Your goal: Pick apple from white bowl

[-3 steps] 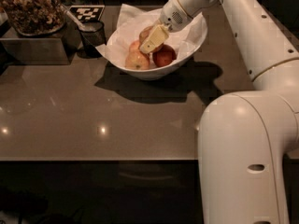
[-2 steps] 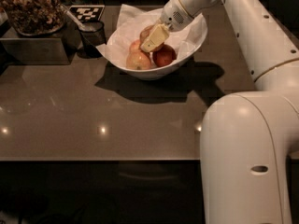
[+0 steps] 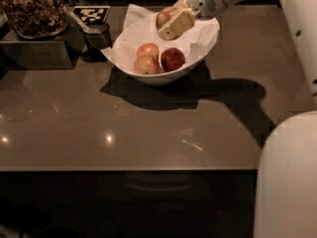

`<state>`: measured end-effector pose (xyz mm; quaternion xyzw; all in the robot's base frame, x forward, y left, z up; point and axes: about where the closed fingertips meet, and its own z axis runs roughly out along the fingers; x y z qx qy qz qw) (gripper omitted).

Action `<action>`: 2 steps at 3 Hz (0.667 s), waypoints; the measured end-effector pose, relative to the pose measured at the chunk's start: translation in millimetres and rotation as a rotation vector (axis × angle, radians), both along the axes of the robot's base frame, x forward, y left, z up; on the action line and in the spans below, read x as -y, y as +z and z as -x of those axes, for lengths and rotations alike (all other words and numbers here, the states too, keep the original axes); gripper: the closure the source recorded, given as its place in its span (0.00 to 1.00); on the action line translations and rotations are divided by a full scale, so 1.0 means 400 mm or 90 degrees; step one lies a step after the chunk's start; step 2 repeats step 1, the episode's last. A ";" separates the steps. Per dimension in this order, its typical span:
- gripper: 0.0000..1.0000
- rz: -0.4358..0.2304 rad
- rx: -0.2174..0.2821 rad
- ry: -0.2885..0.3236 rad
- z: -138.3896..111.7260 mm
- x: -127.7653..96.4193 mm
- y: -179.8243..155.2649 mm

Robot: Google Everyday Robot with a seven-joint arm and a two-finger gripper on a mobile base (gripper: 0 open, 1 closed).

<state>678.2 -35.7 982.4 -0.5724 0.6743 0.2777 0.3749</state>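
The white bowl (image 3: 153,78), lined with crumpled white paper, stands at the back middle of the brown table. My gripper (image 3: 168,22) reaches in from the upper right and is shut on a reddish apple (image 3: 162,16), holding it above the bowl's far side, clear of the other fruit. One pale finger (image 3: 176,24) lies across the apple's front; the other is behind it. Two orange-red apples (image 3: 147,57) and a deep red apple (image 3: 173,59) lie in the bowl.
A small dark cup (image 3: 97,35) with a spoon stands just left of the bowl. A tray of brown snacks (image 3: 32,9) and a black-and-white tag (image 3: 91,14) are at the back left. My white arm body (image 3: 290,177) fills the right front.
My gripper has risen out of the bowl with a reddish apple in it. The other apples stay in the bowl.
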 end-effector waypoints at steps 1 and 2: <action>1.00 -0.024 0.030 0.026 0.083 0.003 0.082; 1.00 -0.024 0.030 0.026 0.083 0.003 0.082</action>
